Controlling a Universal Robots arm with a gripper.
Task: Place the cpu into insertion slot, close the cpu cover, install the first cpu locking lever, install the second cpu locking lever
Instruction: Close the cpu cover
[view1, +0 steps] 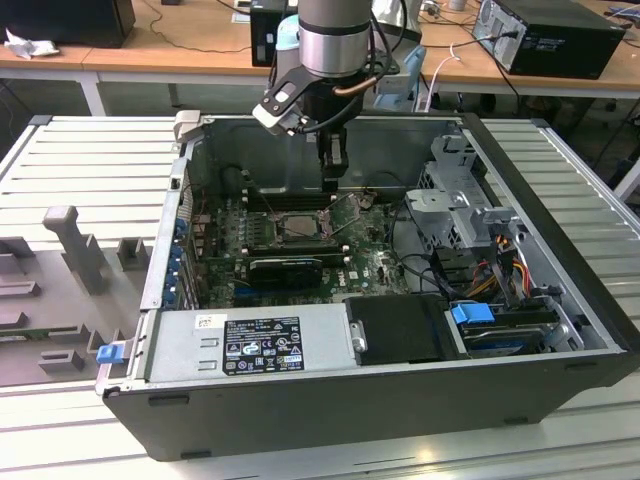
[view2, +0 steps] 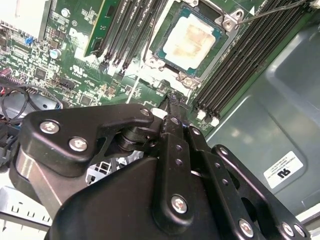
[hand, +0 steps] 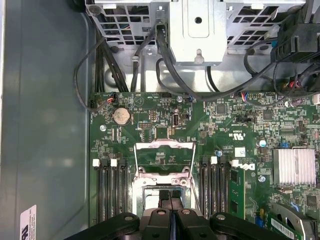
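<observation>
An open computer case lies on a ribbed grey table, a green motherboard on its floor. A power supply lies along the case's front edge, and a metal drive cage stands toward the exterior view's right. A coin battery sits on the board.

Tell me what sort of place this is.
Probably a robotics or electronics lab: an open desktop computer case lies on a slatted metal workbench under a robot arm, with wooden desks carrying computer towers behind.
</observation>
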